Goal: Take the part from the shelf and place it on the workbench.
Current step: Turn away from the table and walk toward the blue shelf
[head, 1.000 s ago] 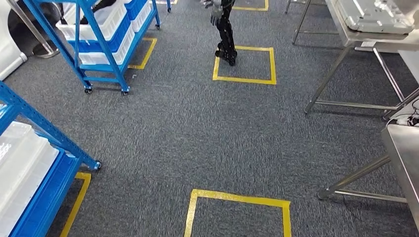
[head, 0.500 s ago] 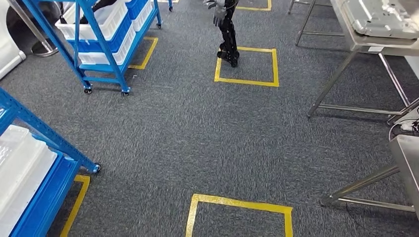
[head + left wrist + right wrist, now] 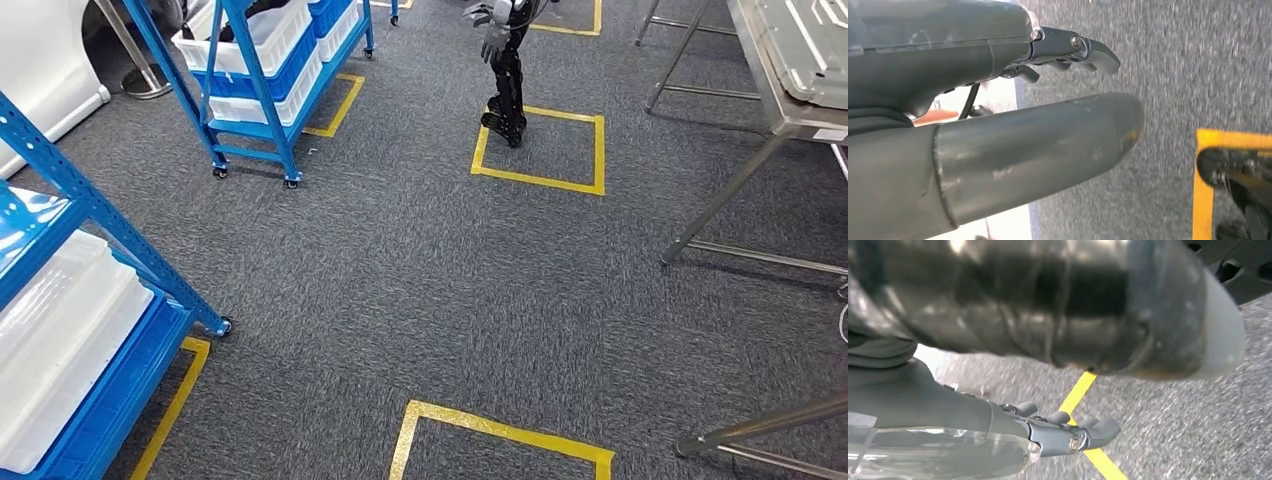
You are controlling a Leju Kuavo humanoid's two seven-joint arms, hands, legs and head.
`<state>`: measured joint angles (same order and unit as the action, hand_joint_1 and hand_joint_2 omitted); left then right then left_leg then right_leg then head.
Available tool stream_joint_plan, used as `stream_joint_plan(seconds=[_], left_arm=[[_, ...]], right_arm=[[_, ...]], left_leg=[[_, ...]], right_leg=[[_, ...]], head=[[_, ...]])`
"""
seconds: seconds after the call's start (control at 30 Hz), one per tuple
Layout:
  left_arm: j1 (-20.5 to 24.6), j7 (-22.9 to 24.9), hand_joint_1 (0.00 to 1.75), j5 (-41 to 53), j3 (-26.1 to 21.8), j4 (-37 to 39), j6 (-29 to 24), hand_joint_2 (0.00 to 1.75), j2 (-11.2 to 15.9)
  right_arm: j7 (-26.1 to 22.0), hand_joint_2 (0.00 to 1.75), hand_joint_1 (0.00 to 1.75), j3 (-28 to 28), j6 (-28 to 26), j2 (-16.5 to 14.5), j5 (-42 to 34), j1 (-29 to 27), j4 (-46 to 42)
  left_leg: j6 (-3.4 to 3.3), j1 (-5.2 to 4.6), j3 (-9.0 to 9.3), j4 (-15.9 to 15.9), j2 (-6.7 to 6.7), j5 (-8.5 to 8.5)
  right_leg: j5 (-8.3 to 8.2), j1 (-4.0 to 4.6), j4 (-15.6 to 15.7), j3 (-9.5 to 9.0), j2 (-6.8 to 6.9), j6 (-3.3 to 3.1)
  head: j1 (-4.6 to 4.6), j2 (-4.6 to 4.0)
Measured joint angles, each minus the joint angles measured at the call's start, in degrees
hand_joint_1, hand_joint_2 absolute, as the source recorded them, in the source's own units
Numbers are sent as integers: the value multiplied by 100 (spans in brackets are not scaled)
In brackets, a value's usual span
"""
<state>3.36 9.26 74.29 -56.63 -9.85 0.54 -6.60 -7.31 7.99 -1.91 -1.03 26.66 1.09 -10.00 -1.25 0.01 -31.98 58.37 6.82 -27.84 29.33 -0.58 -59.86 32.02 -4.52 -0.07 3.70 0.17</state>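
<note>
A blue shelf [image 3: 110, 235] stands close at the left in the head view, with white bins [image 3: 60, 340] on its lower level; what lies in them is hidden. A steel workbench [image 3: 775, 115] at the upper right carries a grey metal tray-like part [image 3: 815, 45]. My left hand [image 3: 948, 65] hangs over grey carpet, thumb [image 3: 1048, 145] and fingers [image 3: 1088, 50] apart, holding nothing. My right hand [image 3: 948, 400] hangs the same way, its thumb [image 3: 1073, 305] wide of its fingers [image 3: 1068, 432], with nothing in it.
A second blue shelf on casters [image 3: 250, 100] holds white bins at the upper left. Another robot's dark legs [image 3: 505, 85] stand on a yellow floor square [image 3: 540, 150]. A nearer yellow square [image 3: 500, 430] lies ahead. Steel table legs [image 3: 760, 430] cross the lower right.
The camera has turned: the whole scene has slid to the right, the near shelf now takes up more of the left side, and the table at the lower right has mostly left the picture.
</note>
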Motion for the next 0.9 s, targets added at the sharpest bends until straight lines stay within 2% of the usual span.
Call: stream_joint_plan(seconds=[0.03,0.07,0.1,0.17,0.2,0.23,0.27,0.3,0.33,0.4,0.43,0.47,0.53,0.57,0.6,0.63,0.67,0.7,0.73,0.77,0.8,0.83,0.87,0.9], left_arm=[[-4,4,0,4,-1,-1,-2,0,4],[-6,8,0,8,-2,-1,-4,0,9],[-5,13,0,12,-2,0,-6,0,13],[6,19,0,16,-3,1,-9,0,16],[8,21,0,18,-3,1,-9,0,16],[7,22,0,20,-3,1,-9,0,15],[3,24,0,22,-3,1,-10,0,16],[-3,26,0,25,-3,1,-10,0,16],[-7,28,0,27,-3,1,-11,0,17],[2,28,0,32,-3,0,-12,0,17],[9,28,0,32,-3,0,-12,0,17],[12,27,0,32,-3,-1,-12,0,17],[3,27,0,31,-3,-1,-12,0,19],[-3,28,0,32,-3,-1,-12,0,19],[-6,30,0,32,-3,-1,-12,0,19],[-5,33,0,33,-3,-1,-13,0,18],[-3,35,0,33,-3,-1,-13,0,17],[2,37,0,35,-3,-1,-15,0,18],[6,37,0,38,-3,-1,-17,0,19],[8,36,0,44,-3,-1,-18,0,19],[6,36,0,49,-3,-1,-19,0,19],[3,34,0,55,-3,-1,-19,0,18],[0,32,0,62,-3,-1,-20,0,17],[0,29,0,68,-3,-1,-22,0,17]], right_arm=[[1,0,0,-6,2,-7,2,8,-1],[2,0,0,-11,3,-13,3,10,0],[2,0,0,-15,4,-19,3,5,1],[3,0,0,-19,9,-25,4,-16,2],[3,0,0,-20,16,-24,5,-24,2],[3,0,0,-20,25,-25,7,-27,2],[3,0,0,-21,37,-25,8,-25,2],[3,0,0,-23,50,-26,10,-21,2],[3,0,0,-27,64,-27,12,-16,2],[4,0,0,-34,86,-29,17,-12,2],[4,0,0,-37,93,-30,19,-10,2],[5,0,0,-38,96,-31,20,-3,2],[5,0,0,-39,100,-36,20,30,-1],[7,0,0,-40,101,-39,20,43,-3],[9,0,0,-40,101,-41,20,47,-5],[10,0,0,-41,101,-42,20,44,-7],[12,0,0,-41,103,-42,20,33,-7],[12,0,0,-42,104,-44,20,23,-7],[12,0,0,-42,105,-45,20,18,-7],[12,0,0,-43,106,-47,20,14,-6],[12,0,0,-43,105,-48,20,11,-6],[12,0,0,-43,104,-47,20,8,-7],[12,0,0,-43,104,-46,20,2,-6],[13,0,0,-43,103,-45,20,-9,-3]], left_leg=[[32,5,-4,-10,39,3],[60,0,-20,25,-11,-26],[89,-6,-78,155,-126,-112],[145,7,-358,739,-449,-423],[172,28,-550,1102,-543,-572],[194,47,-697,1366,-596,-645],[210,62,-759,1459,-630,-616],[218,72,-711,1340,-662,-486],[215,75,-560,1028,-720,-286],[179,45,-194,304,-979,24],[149,20,-82,81,-1070,89],[121,-7,-42,-13,-1112,89],[58,-20,-42,-47,-984,98],[23,-10,-24,-80,-921,114],[-16,3,-3,-113,-860,132],[-51,19,20,-143,-800,146],[-75,15,21,-150,-745,147],[-91,10,18,-147,-683,143],[-99,2,19,-143,-611,139],[-102,-5,26,-138,-534,134],[-98,-9,38,-130,-449,129],[-90,-7,54,-118,-363,119],[-75,-2,64,-101,-281,103],[-51,-5,59,-68,-207,83]], right_leg=[[-8,-7,32,-20,66,-22],[-20,-19,74,-53,140,-49],[-33,-35,122,-88,223,-76],[-38,-34,176,-138,398,-119],[-27,-26,178,-148,488,-131],[-12,-19,175,-156,573,-137],[6,-16,172,-169,654,-136],[25,-17,170,-189,728,-128],[46,-18,169,-216,797,-116],[97,-7,164,-274,922,-70],[120,4,162,-296,980,-41],[137,13,164,-314,1034,-13],[162,12,181,-355,1131,43],[202,1,151,-369,1085,70],[295,-8,38,-337,971,89],[444,-15,-194,-241,814,100],[635,-23,-549,-72,643,97],[822,-24,-953,139,544,92],[937,-24,-1301,333,498,88],[948,-23,-1498,459,479,84],[820,-22,-1455,474,466,76],[595,-24,-1199,388,439,65],[344,-28,-805,238,361,52],[161,-33,-427,90,230,41]], head=[[-1,0],[1,0],[5,0],[11,-1],[12,-1],[12,-1],[13,0],[13,0],[13,0],[12,0],[11,1],[10,1],[9,1],[8,1],[6,1],[4,1],[3,1],[3,0],[3,0],[4,-1],[3,-1],[3,-1],[2,0],[1,0]])
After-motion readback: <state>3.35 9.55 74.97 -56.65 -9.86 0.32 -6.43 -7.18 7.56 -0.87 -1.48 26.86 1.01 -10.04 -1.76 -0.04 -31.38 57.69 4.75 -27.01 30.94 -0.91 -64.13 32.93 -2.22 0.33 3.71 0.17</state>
